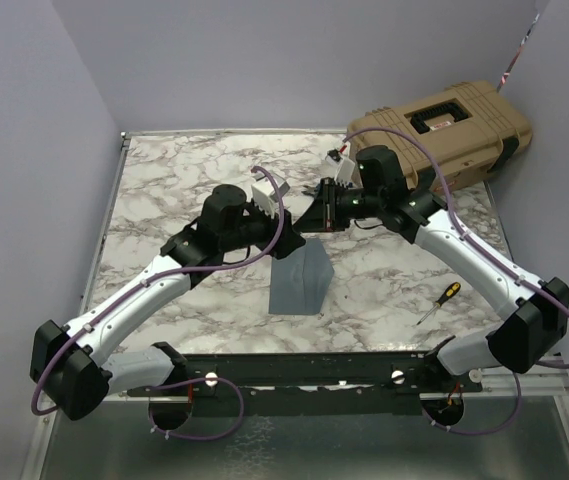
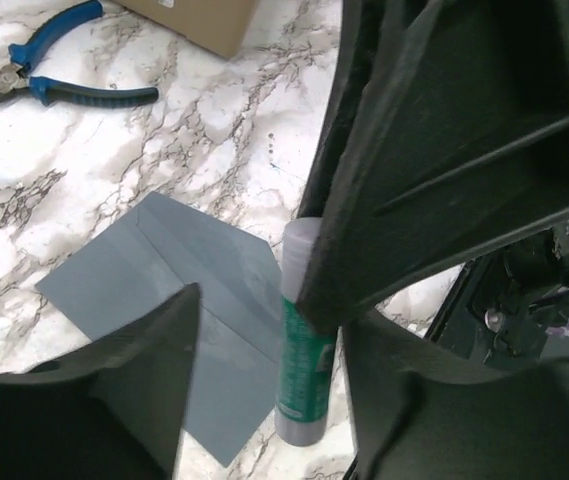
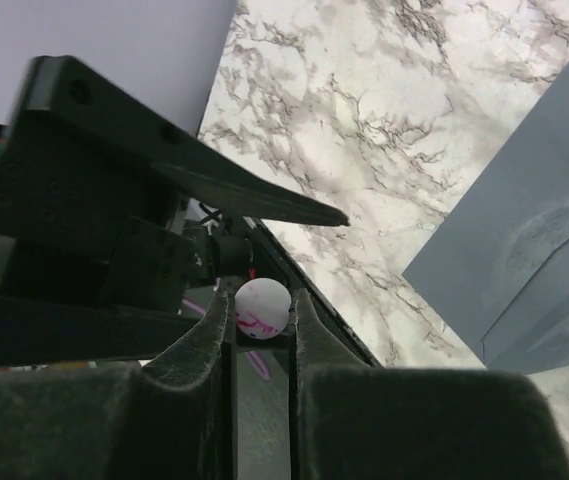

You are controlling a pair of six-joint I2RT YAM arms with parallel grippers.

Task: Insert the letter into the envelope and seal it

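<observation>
Grey-blue envelope (image 1: 299,282) lies flat near the middle of the counter (image 1: 164,190), held by nothing, flap seemingly not yet sealed. The letter shows in no view, so it is probably already inside, though that is a judgement only. A glue stick (image 2: 302,370) is held up above the counter, in front of the envelope's 3 o'clock edge in the left wrist view: the right pincer (image 3: 262,300) is pinched nearly closed on a small round white end, likely that stick, and the left pincer (image 2: 269,320) is spread wide either side, gripping nothing, so gluing, folding and pressing the flap look to be what remains.
</observation>
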